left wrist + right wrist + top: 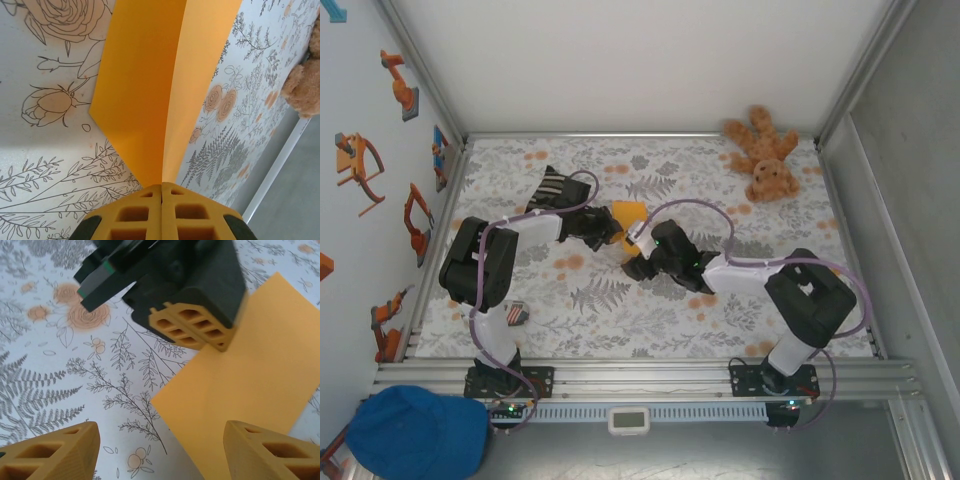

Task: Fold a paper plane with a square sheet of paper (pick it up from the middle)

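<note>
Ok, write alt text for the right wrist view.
The left gripper, shut, pinches the top edge of the orange sheet of paper over a floral-print table. The right gripper stands open in the foreground, its fingers wide apart.

We're seeing a brown teddy bear (763, 152) lying sprawled in the far right corner of the floral table cover (620, 325), a striped black-and-white sock (552, 190) sitting far left, and a blue cap (418, 432) resting off the table, near left.
</note>
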Controlling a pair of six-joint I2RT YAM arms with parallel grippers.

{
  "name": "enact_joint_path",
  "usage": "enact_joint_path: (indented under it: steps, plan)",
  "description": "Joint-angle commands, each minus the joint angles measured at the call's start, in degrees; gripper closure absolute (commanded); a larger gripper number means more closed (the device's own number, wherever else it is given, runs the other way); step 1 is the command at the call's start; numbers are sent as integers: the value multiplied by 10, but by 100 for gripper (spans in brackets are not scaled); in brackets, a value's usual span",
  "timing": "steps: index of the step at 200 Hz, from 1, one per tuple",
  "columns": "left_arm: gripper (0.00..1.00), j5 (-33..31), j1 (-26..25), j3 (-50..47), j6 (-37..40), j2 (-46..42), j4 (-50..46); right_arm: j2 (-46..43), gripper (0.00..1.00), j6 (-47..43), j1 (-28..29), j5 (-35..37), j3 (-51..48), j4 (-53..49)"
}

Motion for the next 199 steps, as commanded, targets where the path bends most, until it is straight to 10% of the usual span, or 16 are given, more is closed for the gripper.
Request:
enact_joint_path:
  steps: [1,59,162,199]
  plan:
    - [100,8,4,10,-8,9,-14,27,34,-73,9,61,9,44]
    - [100,15,4,10,-9,14,-15,75,39,-125,9,118,14,104]
    - [100,15,4,8,-3,20,-21,51,77,-115,9,94,5,94]
    - [86,13,10,5,8,5,-36,55,96,-104,9,64,17,66]
